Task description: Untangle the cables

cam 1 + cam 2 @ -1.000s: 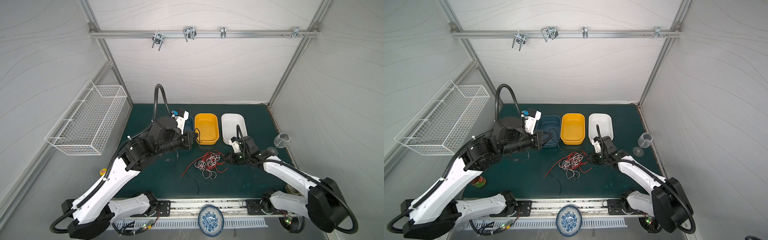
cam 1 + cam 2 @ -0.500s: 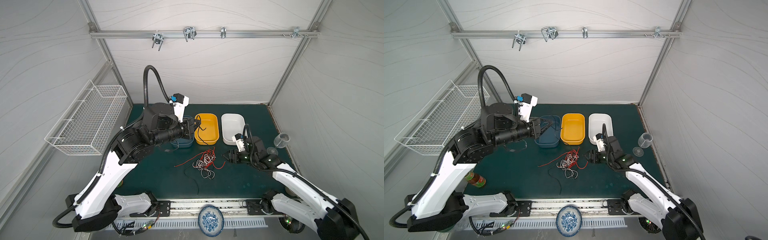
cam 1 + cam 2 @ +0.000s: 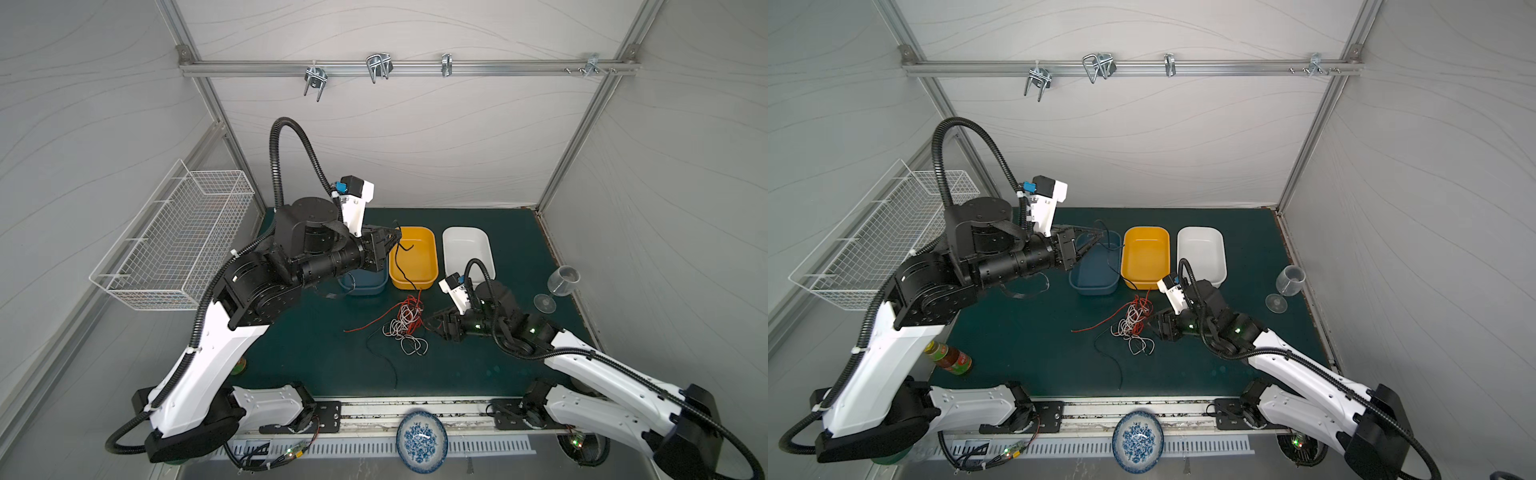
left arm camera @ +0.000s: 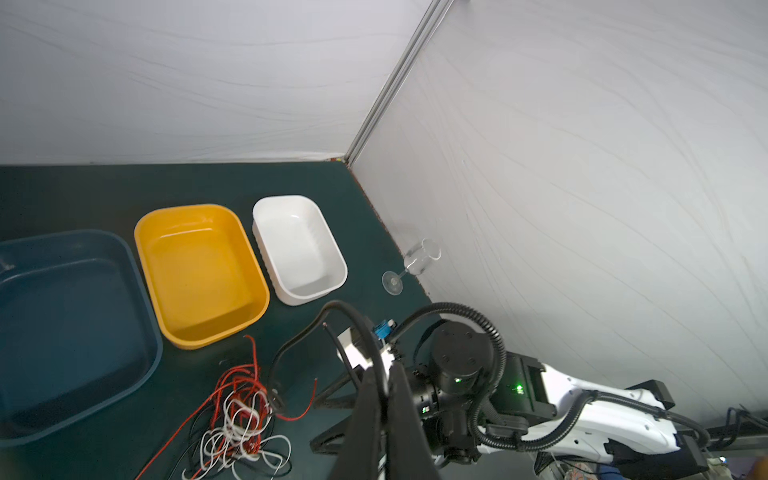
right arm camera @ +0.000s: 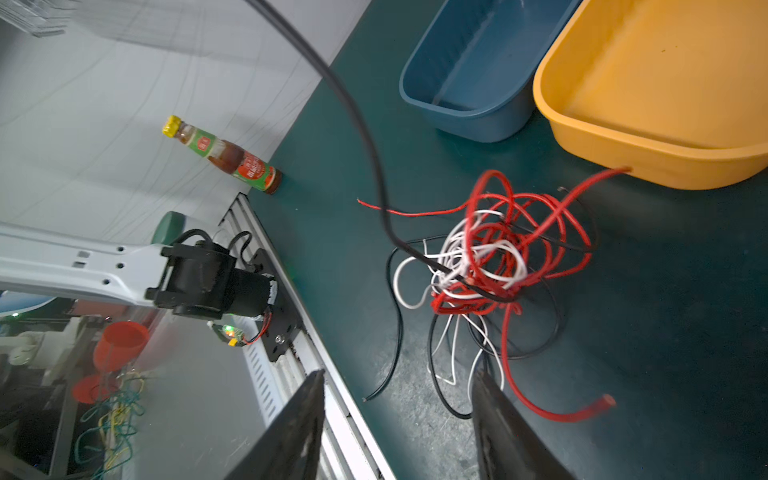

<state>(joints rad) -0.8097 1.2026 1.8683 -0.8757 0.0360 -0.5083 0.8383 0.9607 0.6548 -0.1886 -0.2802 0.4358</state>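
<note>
The cables (image 3: 405, 322) lie as one red, white and black tangle at mid-mat (image 3: 311, 357), just near of the yellow bin (image 3: 428, 280). The left gripper (image 3: 395, 237), raised to the far left, is clamped on the black cable (image 5: 368, 139), which slopes down and right into the knot. The right gripper (image 3: 432, 324) sits low just right of the tangle, jaws apart and empty. It is the nearer arm.

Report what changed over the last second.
The left gripper, shut on the black cable, rose toward the back, drawing that cable up from the tangle. The right gripper opened its jaws beside the tangle. The blue bin, yellow bin, white bin, wine glass and sauce bottle stayed put.
</note>
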